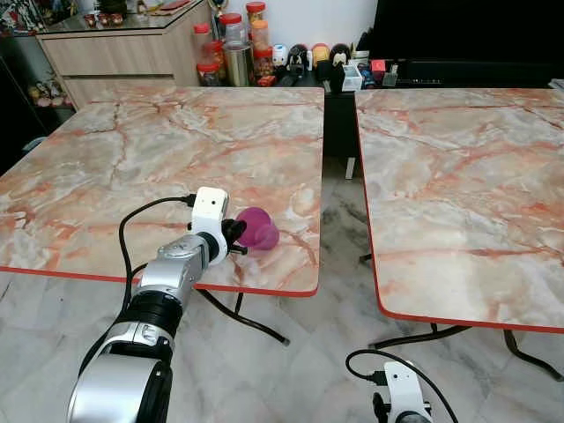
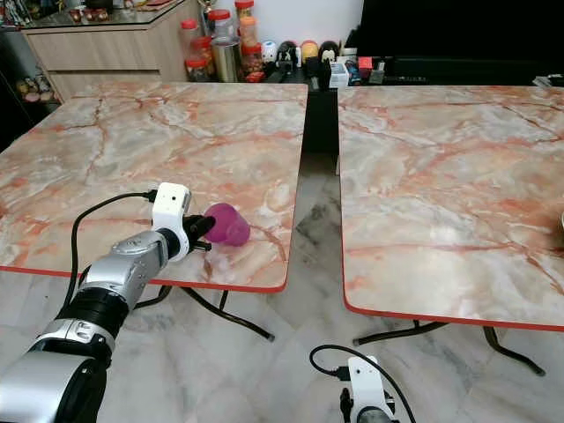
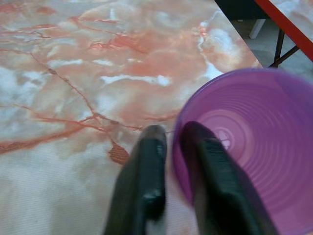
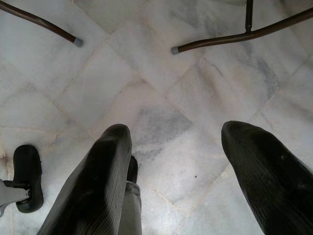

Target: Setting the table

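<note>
Left wrist view: left pincer (image 3: 171, 142) pinches the rim of a purple cup (image 3: 254, 147), one finger inside, one outside. Cup lies tilted on the left marble worktop (image 1: 176, 150) near its front right corner. Right pincer (image 4: 181, 161) hangs spread wide above the floor (image 4: 161, 88).

Head stereo pair looks forward and down over two marble benches (image 1: 220, 132). Left wrist camera sits close above the bench beside the left tool (image 3: 173, 147); right wrist camera faces the floor (image 4: 161, 73).
</note>
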